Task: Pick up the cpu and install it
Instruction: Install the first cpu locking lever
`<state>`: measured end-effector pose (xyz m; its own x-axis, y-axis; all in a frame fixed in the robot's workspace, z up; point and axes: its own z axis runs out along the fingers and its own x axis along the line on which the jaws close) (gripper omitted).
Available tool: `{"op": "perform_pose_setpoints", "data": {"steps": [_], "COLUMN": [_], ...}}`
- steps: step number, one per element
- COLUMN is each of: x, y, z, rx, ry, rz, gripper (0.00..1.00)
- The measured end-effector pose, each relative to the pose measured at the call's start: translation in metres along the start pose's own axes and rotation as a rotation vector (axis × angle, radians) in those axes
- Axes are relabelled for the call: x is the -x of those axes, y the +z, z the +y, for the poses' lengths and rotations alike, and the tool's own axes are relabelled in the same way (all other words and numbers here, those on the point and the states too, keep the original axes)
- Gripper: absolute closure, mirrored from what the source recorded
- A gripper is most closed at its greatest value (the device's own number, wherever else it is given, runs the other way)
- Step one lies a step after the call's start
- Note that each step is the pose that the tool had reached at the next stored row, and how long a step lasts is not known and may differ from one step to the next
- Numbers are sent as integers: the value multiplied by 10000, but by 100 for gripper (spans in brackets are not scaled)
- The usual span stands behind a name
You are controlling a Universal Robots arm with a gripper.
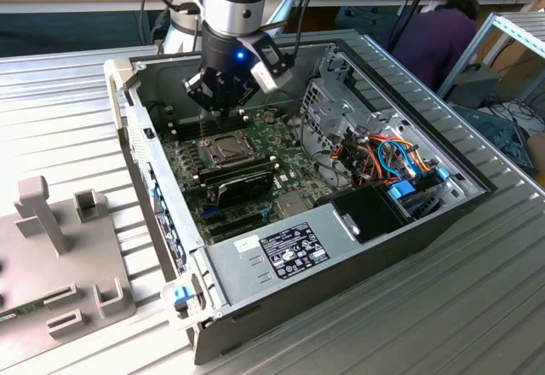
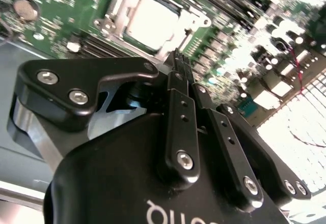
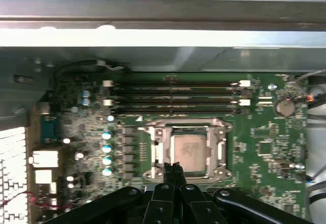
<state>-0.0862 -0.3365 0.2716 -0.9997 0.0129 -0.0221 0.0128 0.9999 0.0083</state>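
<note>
You see the gripper [image 3: 173, 169] body cut off by the frame edge in both wrist views and covering one edge of the socket frame [image 3: 184, 147], while the glare-washed cpu [image 2: 152, 23] perhaps sits flush, and the person [image 1: 444, 34] is half hidden.

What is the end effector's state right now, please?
End effector: shut, holding nothing, above the cpu seated in the socket.

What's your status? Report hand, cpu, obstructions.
Hand shut, empty, above socket edge. Cpu seated in socket, frame around it. Nothing in the way.
</note>
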Motion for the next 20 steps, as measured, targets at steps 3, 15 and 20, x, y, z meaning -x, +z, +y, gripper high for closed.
{"op": "perform_pose_setpoints", "data": {"steps": [3,15,20], "x": [-102,-113,-128], "y": [2,1,1], "z": [-1,-2,-2], "rx": [1,-58,221], "ry": [1,-1,6], "rz": [1,-1,-2], "gripper": [89,89,89]}}
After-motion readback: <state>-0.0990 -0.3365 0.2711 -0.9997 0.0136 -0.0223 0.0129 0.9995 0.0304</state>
